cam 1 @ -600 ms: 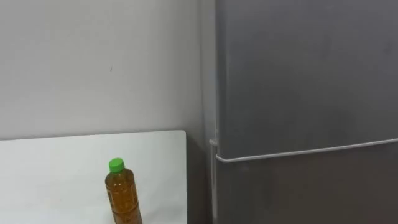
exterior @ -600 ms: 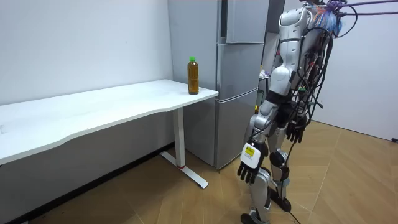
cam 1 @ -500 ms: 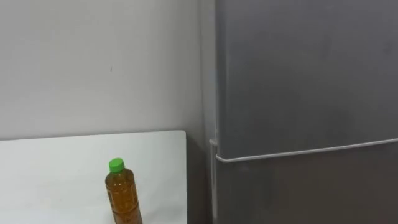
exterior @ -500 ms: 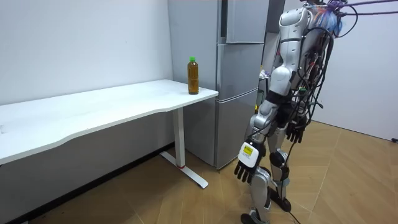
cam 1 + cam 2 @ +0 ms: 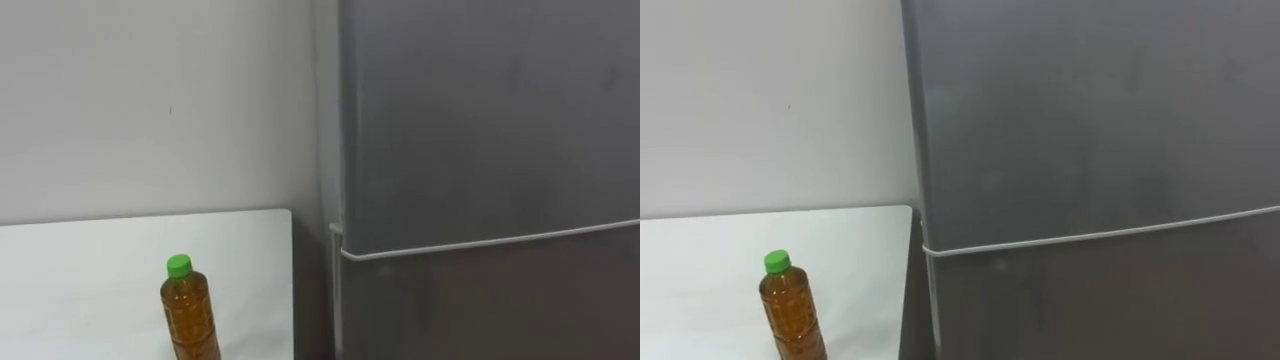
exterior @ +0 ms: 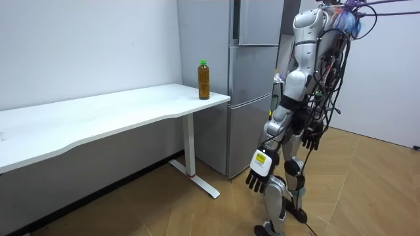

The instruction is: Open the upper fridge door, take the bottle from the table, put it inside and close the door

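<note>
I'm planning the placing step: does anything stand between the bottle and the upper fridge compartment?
Yes: the grey fridge's upper door is shut. The amber, green-capped plastic bottle stands on the white table beside it; nothing else visible intervenes.

The bottle (image 5: 190, 315), near the right edge of the tabletop (image 5: 80, 270), loses its base below the eye views' bottom edge. The fridge (image 5: 480, 130) runs past their top, right and bottom edges.

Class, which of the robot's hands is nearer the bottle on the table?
Left. The left hand hangs low by its leg on the side toward the bottle. The right hand hangs at its other side, farther from it.
</note>
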Available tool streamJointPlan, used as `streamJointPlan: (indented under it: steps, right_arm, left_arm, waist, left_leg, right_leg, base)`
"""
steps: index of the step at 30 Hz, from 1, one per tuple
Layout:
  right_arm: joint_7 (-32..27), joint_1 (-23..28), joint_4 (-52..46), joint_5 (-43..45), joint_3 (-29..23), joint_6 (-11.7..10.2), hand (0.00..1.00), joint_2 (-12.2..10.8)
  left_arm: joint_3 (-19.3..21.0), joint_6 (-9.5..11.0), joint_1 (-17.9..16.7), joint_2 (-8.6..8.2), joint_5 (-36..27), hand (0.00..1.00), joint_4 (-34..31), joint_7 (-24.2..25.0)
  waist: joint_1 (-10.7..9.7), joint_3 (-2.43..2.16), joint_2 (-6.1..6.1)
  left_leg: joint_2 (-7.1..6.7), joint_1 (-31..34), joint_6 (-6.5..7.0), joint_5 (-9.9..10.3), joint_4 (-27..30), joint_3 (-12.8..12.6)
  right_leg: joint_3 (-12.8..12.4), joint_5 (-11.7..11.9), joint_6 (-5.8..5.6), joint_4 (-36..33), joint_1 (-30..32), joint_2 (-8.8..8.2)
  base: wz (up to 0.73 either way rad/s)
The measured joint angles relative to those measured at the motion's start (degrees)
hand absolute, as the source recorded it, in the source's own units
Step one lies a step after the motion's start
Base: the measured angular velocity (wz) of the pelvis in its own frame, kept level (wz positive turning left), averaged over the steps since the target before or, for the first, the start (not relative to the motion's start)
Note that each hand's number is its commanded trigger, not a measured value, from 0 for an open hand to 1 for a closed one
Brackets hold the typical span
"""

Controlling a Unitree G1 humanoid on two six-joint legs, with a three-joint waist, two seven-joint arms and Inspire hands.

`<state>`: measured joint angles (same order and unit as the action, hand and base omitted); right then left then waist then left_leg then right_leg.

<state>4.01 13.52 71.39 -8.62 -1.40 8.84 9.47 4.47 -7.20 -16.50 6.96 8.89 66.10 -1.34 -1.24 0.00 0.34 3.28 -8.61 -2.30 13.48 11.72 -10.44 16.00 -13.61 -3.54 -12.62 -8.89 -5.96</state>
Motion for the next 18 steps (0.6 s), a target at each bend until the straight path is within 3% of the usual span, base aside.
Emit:
streamJointPlan:
  steps: [5, 11, 15, 18]
  right_arm:
    - [0.37, 0.02, 0.02, -0.34, -0.02, -0.06, 0.00, 0.17]
    - [-0.97, 0.38, -0.02, -0.29, -2.43, -0.35, 0.00, 0.46]
    - [-1.58, 0.70, -0.09, 0.62, -3.22, -1.73, 0.00, 1.15]
    - [-1.47, 1.01, -0.13, 1.74, -4.53, -3.32, 0.00, 1.35]
  left_arm:
    - [2.44, 0.30, -0.23, 0.00, -3.07, 0.00, -0.77, -2.33]
    - [11.46, 1.56, -0.19, 0.18, -12.35, 0.00, -8.85, -8.84]
    - [13.59, 6.35, 0.91, 0.47, -19.83, 0.00, -14.85, -14.50]
    - [14.57, 7.88, 1.36, 0.55, -20.99, 0.00, -21.92, -17.90]
  waist:
    - [0.15, 0.03, 0.18]
    - [1.22, -0.02, 1.18]
    - [1.61, 0.08, 2.13]
    - [1.60, 0.07, 2.29]
  left_leg:
    - [-0.03, 0.14, 0.00, 0.00, 0.14, 0.18]
    - [0.04, 0.48, -0.04, 0.01, 0.13, 0.25]
    - [-0.01, 0.34, -0.04, 0.01, -0.07, 0.29]
    - [-0.01, 1.00, -0.04, 0.01, 0.15, 0.41]
  right_leg:
    - [0.36, -0.07, 0.03, 0.04, 0.04, 0.01]
    - [0.50, -0.25, 0.10, -0.14, 0.74, 0.00]
    - [0.34, -0.25, 0.08, -0.36, 0.56, -0.04]
    - [0.53, -0.31, 0.12, -1.06, 1.20, -0.14]
  base:
    - [0.02]
    - [0.01]
    - [0.00]
    - [0.03]
